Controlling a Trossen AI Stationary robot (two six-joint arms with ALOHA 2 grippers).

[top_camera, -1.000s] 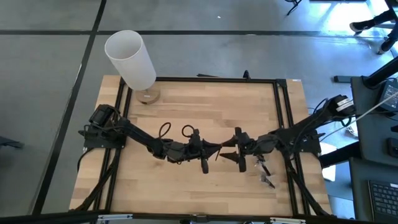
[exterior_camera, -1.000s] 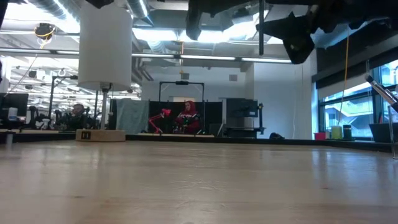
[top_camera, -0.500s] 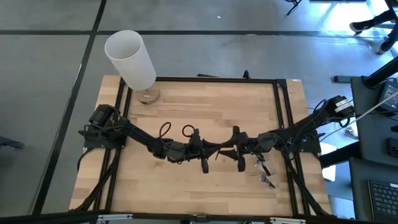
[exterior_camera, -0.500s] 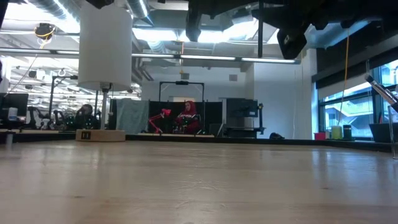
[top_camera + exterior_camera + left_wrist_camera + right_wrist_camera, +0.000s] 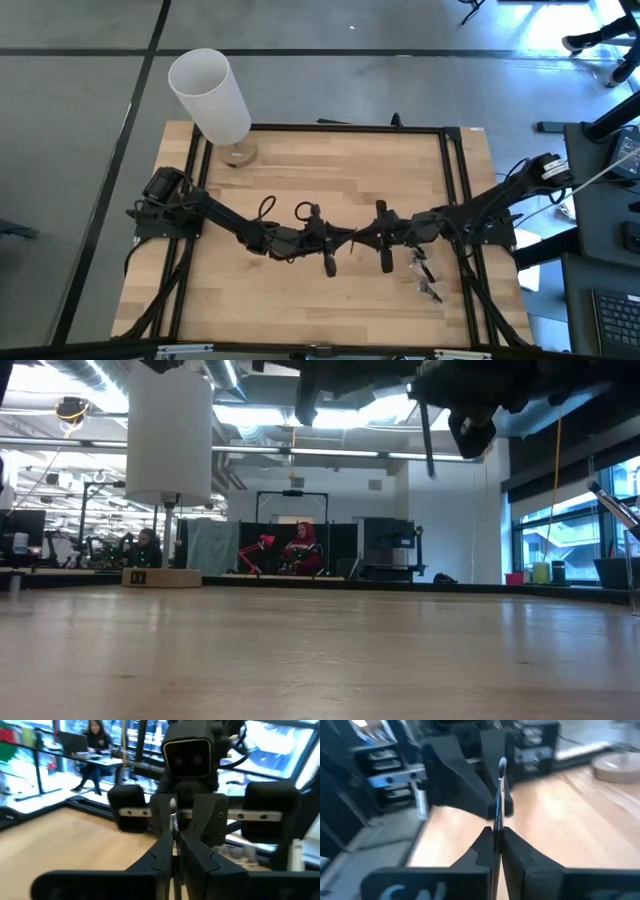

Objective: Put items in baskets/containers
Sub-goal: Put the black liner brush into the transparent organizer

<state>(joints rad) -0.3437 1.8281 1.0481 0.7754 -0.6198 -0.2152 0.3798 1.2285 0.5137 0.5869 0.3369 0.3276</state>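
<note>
A thin dark makeup brush (image 5: 353, 241) is held high over the middle of the table, with both grippers shut on it. My left gripper (image 5: 342, 241) comes from the table's left and my right gripper (image 5: 366, 240) from its right, fingertip to fingertip. In the low view one end of the brush (image 5: 427, 440) sticks down below the grippers, slightly tilted. The right wrist view shows its pale tip (image 5: 502, 765) beyond the fingers. What looks like the clear container (image 5: 425, 278), all glints with dark bits, lies on the table under the right arm. My left gripper pinches the brush's handle (image 5: 173, 842) between its two fingertips. It comes level from the table's left, and its fingers lie across the brush. The brush stands roughly upright, lifted clear of the table. My right gripper pinches the handle (image 5: 496, 822) between its two fingertips, right beside the left gripper's hold. It comes level from the table's right, with the fingers across the brush. The pale tip reaches past both grippers.
A tall white cylinder (image 5: 210, 95) on a round wooden base stands at the table's far left corner. A black frame (image 5: 455, 200) runs along the table's edges. People sit at desks in the room beyond the far edge.
My right gripper has gone a little toward the table's left, up to the left gripper, and has shut on the brush that the left gripper holds. The brush's lower end now shows longer and slightly tilted in the low view.
</note>
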